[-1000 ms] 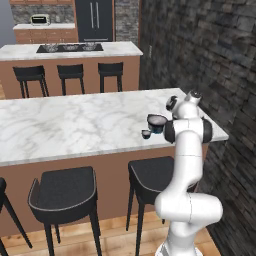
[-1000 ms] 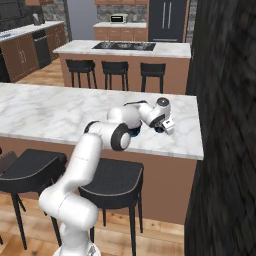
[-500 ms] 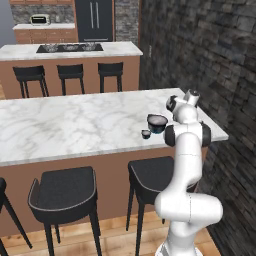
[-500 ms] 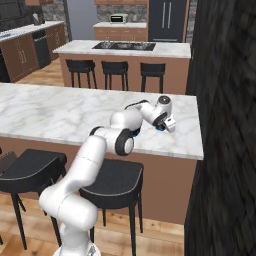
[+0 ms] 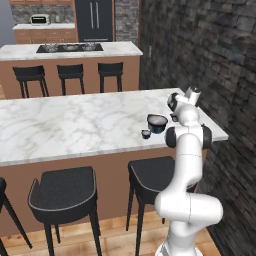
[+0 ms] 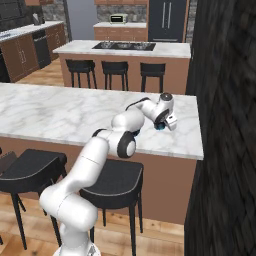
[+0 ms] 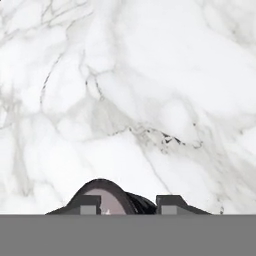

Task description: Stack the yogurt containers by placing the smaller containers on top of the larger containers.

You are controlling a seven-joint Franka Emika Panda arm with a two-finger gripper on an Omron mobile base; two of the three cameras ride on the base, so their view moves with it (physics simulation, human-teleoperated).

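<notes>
My gripper (image 7: 130, 205) reaches down to the marble counter (image 7: 150, 75) near its right end. One of the smaller containers (image 7: 112, 195), a tiny dark cup, has only one side of its rim between the two fingertips (image 7: 170, 204), with the left finger over its opening. From the right base view the same bluish cup (image 6: 160, 126) shows under the hand, at the gripper (image 6: 161, 123). The larger container (image 5: 157, 123), a squat dark tub with a blue body, stands just left of the hand. Another smaller container (image 5: 145, 134) rests on the counter in front of the tub.
A dark stone wall (image 5: 215, 60) rises close on the right of the counter (image 5: 75, 125). Black stools (image 5: 65, 192) stand below the counter's near edge. A second island with a cooktop (image 5: 70, 48) lies farther back.
The fingers have closed in from wide open onto the small cup. The hand has stayed near the counter's right end, with only a slight shift.
</notes>
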